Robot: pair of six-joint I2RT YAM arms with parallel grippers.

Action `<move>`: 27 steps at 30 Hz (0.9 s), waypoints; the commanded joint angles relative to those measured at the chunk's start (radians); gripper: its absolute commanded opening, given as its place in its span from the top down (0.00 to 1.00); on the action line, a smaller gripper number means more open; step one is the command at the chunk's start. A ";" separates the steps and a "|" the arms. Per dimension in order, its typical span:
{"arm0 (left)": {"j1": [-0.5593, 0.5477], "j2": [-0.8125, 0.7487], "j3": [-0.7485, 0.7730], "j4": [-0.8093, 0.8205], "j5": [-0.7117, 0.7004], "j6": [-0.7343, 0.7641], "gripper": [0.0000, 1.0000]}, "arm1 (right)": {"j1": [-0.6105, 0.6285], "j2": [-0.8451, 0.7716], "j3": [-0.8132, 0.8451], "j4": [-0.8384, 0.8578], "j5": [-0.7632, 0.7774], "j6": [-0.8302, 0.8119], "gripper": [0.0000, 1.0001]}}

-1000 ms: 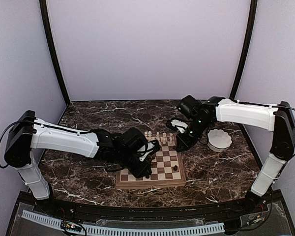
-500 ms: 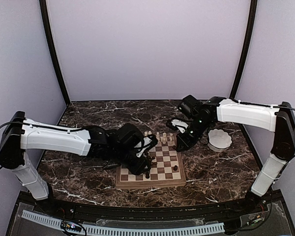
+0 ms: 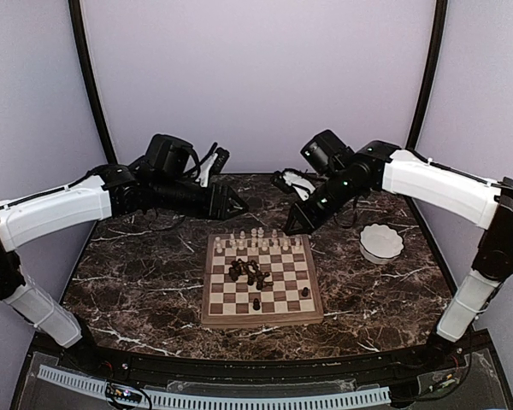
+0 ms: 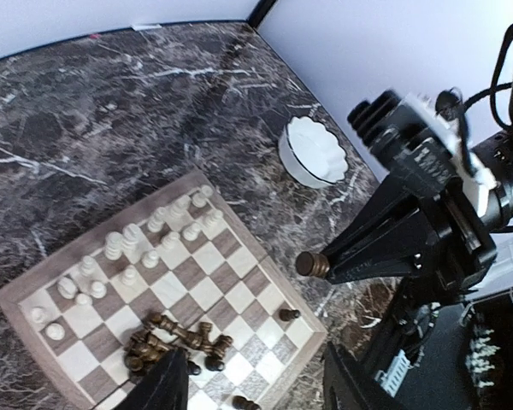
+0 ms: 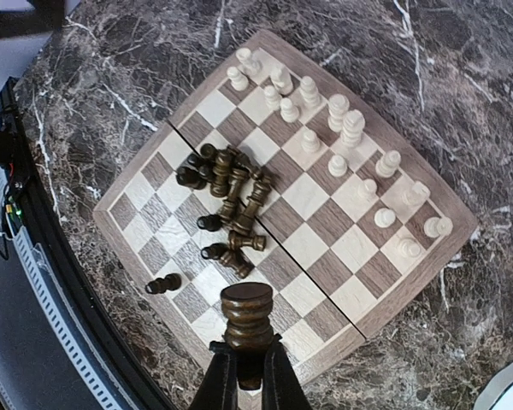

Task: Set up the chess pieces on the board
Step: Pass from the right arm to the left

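Observation:
The board (image 3: 261,322) lies on the marble table, with cream chess pieces (image 3: 256,241) standing along its far two rows. A heap of dark pieces (image 3: 248,272) lies toppled in its middle, and two dark pieces (image 3: 305,292) stand apart near the front. My right gripper (image 3: 292,226) hovers above the board's far right corner, shut on a dark piece (image 5: 246,320) that sticks out past its fingers (image 5: 227,384). My left gripper (image 3: 238,206) hangs high over the table behind the board, open and holding nothing. From there it looks down on the board (image 4: 269,256).
A white scalloped bowl (image 3: 382,243) stands on the table to the right of the board, also in the left wrist view (image 4: 312,152). Purple walls close in the back and sides. The right arm's white link (image 3: 436,188) crosses above the bowl.
My left arm has lifted off the board and swung back behind it while its jaws opened, uncovering the heap of dark pieces. My right gripper rose slightly, still holding its piece.

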State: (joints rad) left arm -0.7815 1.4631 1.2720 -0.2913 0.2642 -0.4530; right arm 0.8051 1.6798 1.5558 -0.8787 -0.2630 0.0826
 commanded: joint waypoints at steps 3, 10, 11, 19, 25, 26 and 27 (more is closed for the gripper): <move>0.009 0.083 0.038 0.040 0.314 -0.077 0.47 | 0.051 0.071 0.123 -0.005 -0.027 -0.010 0.95; 0.033 0.127 0.025 0.087 0.406 -0.108 0.50 | 0.084 0.102 0.168 -0.008 -0.048 -0.018 0.95; 0.040 0.127 0.017 0.099 0.418 -0.111 0.51 | 0.086 0.103 0.171 -0.010 -0.047 -0.019 0.95; 0.063 0.140 0.000 0.131 0.455 -0.136 0.53 | 0.092 0.110 0.177 -0.007 -0.053 -0.032 0.95; 0.079 0.157 -0.019 0.162 0.484 -0.162 0.52 | 0.092 0.101 0.177 0.004 -0.071 -0.041 0.95; 0.082 0.159 -0.019 0.165 0.493 -0.164 0.52 | 0.093 0.101 0.178 0.004 -0.074 -0.042 0.95; 0.084 0.167 -0.019 0.167 0.498 -0.167 0.52 | 0.092 0.101 0.180 0.005 -0.077 -0.045 0.95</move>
State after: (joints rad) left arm -0.7090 1.6165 1.2709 -0.1658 0.7132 -0.6003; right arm 0.8894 1.7809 1.7046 -0.8894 -0.3176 0.0566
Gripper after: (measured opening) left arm 0.480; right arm 0.078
